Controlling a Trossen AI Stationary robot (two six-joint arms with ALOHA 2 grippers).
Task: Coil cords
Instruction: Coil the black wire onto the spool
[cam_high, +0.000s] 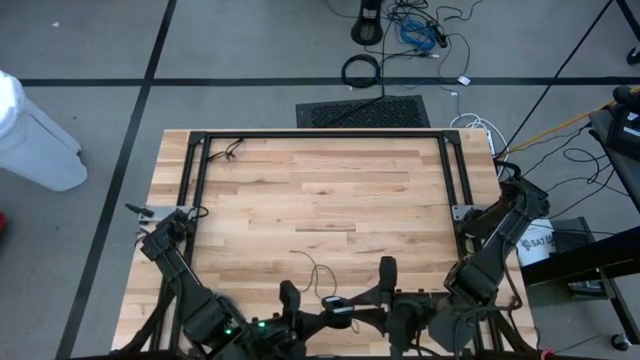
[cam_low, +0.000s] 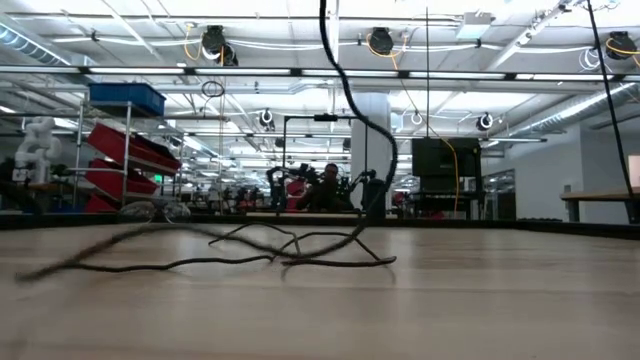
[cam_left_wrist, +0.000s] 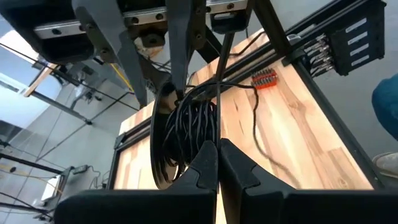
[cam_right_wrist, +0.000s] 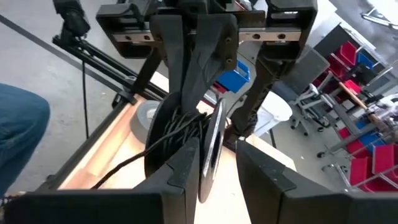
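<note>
Cord (cam_high: 318, 268): a very thin dark wire, most of it already wound as a bundle of turns around a small round black disc (cam_right_wrist: 210, 152), with a loose tail lying on the tabletop (cam_high: 330, 190). In the high view the tail runs in a slack curl near the front middle of the wooden surface, just ahead of the two arms' meeting point; in the low view it trails across the wood in several flat, irregular loops (cam_low: 290, 250), with one strand rising upward out of frame. Left tool (cam_left_wrist: 217, 163): fingers pressed together with no gap between their tips, set right against the wound bundle (cam_left_wrist: 189, 127); whether a strand is pinched between them cannot be told. Right tool (cam_right_wrist: 214, 165): fingers standing partly apart, the disc sitting edge-on in the gap between them, close to the inner face of one finger and not yet gripped across its thickness. The wire turns (cam_right_wrist: 180, 134) lie on the side of the disc facing the front edge of the tabletop, and one strand leaves the bundle and drops toward the tabletop. Both tools face each other at the front edge of the tabletop, the disc and coil between them above the wood. Behind the disc in the right wrist view, a grey tape roll (cam_right_wrist: 144, 115) lies flat on the tabletop.
</note>
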